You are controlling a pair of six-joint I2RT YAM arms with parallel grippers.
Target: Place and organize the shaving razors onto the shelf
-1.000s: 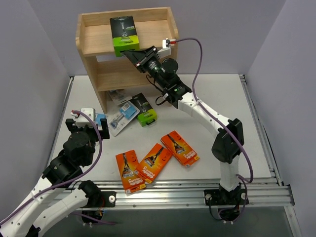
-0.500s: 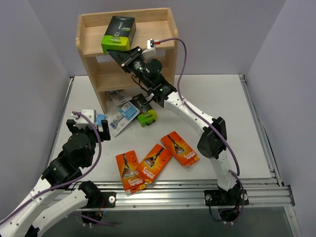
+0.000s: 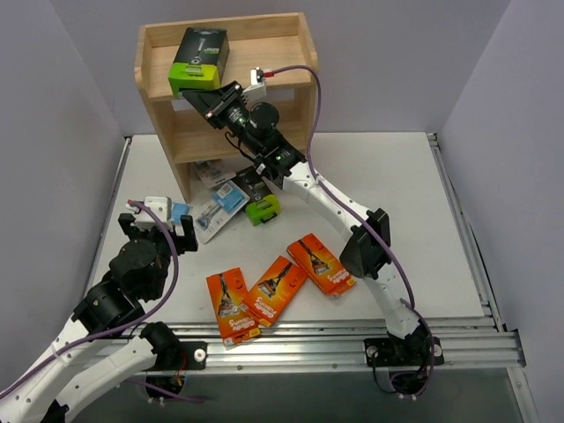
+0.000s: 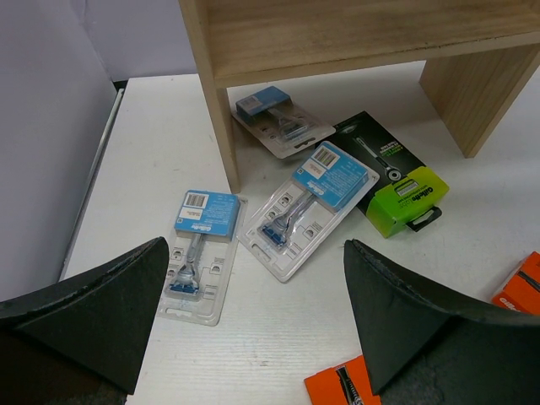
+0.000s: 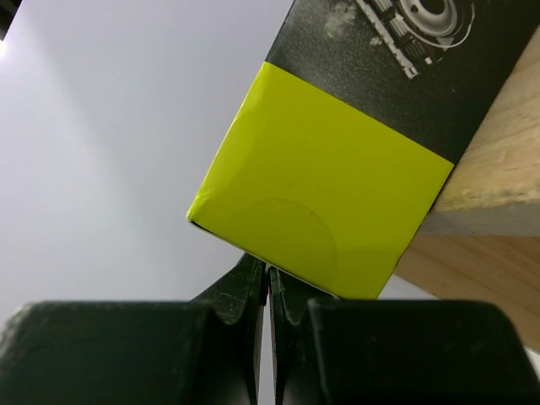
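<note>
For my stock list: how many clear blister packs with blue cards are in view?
3. The first pack lies under the shelf, the second pack just in front of it, the third pack further left. Others may be hidden.

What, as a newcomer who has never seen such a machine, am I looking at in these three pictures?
Two robot arms are bolted to a table. One picture is taken from overhead; the other two come from a camera on each wrist. The right pincer is shut and pressed against the lime end of a black-and-lime box at the top tier of the wooden shelf. The left pincer hangs open and empty. On the table lie three orange boxes, a second black-and-lime box and three blister packs of razors.
</note>
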